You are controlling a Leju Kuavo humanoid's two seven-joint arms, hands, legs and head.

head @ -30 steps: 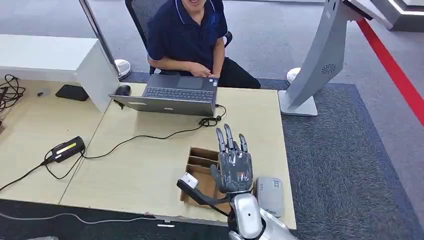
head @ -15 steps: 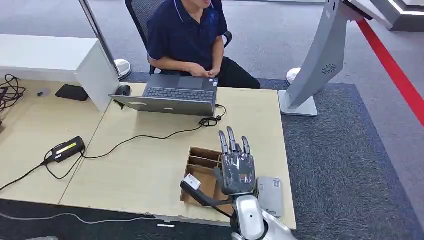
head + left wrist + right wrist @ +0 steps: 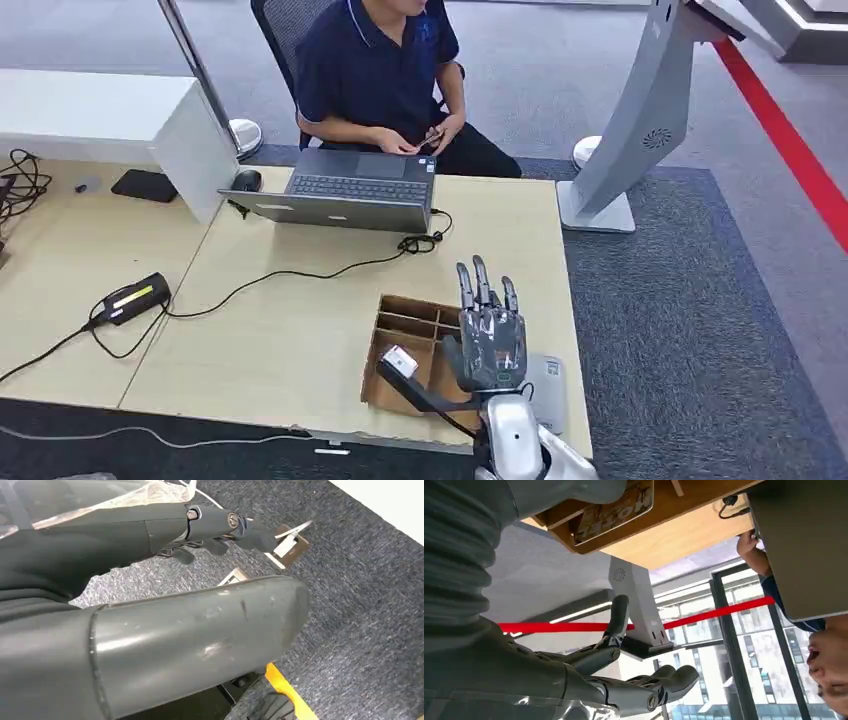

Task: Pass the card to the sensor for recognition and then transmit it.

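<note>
While the right hand [image 3: 490,345] hovers open, card sensor [image 3: 546,390] just beside, cardboard tray [image 3: 405,335] below

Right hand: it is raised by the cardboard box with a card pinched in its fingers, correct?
Not quite. The right hand is raised by the box, but it pinches no card. The right wrist view shows its fingers apart with nothing between them.
</note>
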